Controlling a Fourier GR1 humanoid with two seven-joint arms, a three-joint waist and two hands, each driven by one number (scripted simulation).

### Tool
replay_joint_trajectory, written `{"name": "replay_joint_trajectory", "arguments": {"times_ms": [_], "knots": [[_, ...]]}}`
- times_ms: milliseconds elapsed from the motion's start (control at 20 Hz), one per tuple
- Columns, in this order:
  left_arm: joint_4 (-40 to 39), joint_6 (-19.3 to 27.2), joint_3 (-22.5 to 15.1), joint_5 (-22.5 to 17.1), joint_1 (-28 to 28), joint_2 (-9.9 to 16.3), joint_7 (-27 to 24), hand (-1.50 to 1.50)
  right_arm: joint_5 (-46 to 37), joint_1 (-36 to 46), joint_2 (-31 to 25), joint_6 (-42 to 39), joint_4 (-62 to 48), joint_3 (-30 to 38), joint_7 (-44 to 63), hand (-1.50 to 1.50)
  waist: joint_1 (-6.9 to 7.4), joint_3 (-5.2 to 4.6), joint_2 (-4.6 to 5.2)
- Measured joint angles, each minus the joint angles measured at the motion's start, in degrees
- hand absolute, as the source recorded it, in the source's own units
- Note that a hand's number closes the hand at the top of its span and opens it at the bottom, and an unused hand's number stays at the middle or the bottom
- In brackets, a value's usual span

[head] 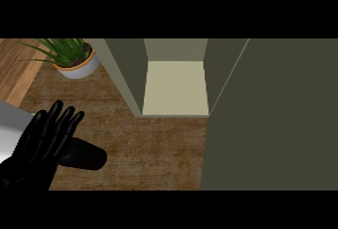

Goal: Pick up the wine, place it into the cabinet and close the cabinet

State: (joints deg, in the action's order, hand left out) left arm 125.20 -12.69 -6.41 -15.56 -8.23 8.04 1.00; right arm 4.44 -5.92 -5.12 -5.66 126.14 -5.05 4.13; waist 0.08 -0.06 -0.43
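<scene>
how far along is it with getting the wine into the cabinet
Done: the cabinet stands open, its door swung out, its pale shelf bare. In hand: nothing clearly. The left hand shows open, fingers straight, beside a dark rounded object on the counter, possibly the wine. The right hand is out of view. Left: grasp the wine, place it on the shelf, close the door.

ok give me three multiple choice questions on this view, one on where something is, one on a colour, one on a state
1. Where is the potted plant?
A. upper left of the counter
B. inside the cabinet
C. lower right

2. What colour is the cabinet's inner shelf?
A. red
B. pale cream
C. blue

3. How is the cabinet door?
A. closed
B. missing
C. open

Answers:
1 A, it stands by the view's top left corner.
2 B, the shelf floor looks pale cream.
3 C, the door is swung out and the shelf shows.
</scene>
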Motion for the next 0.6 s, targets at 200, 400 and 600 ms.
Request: {"name": "replay_joint_trajectory", "arguments": {"times_ms": [200, 400, 600], "knots": [[6.09, -0.58, -2.70, -5.57, -3.58, 0.30, 6.02, -1.50, 3.38, -3.54, -1.34, -2.41, 6.05, -1.83, 4.27, -1.50, -0.08, 0.05, 0.09], [9.87, 0.41, -5.67, -6.05, -6.51, -0.36, 9.28, -1.50, 4.23, -2.74, -1.34, -1.13, 11.64, -3.22, 11.07, -1.50, 0.04, 0.04, 0.20], [10.53, 2.17, -6.72, -6.04, -6.03, -0.37, 13.04, -1.50, 4.70, -2.90, -1.57, -1.51, 12.68, -2.95, 12.78, -1.50, 0.01, 0.06, 0.25]]}}
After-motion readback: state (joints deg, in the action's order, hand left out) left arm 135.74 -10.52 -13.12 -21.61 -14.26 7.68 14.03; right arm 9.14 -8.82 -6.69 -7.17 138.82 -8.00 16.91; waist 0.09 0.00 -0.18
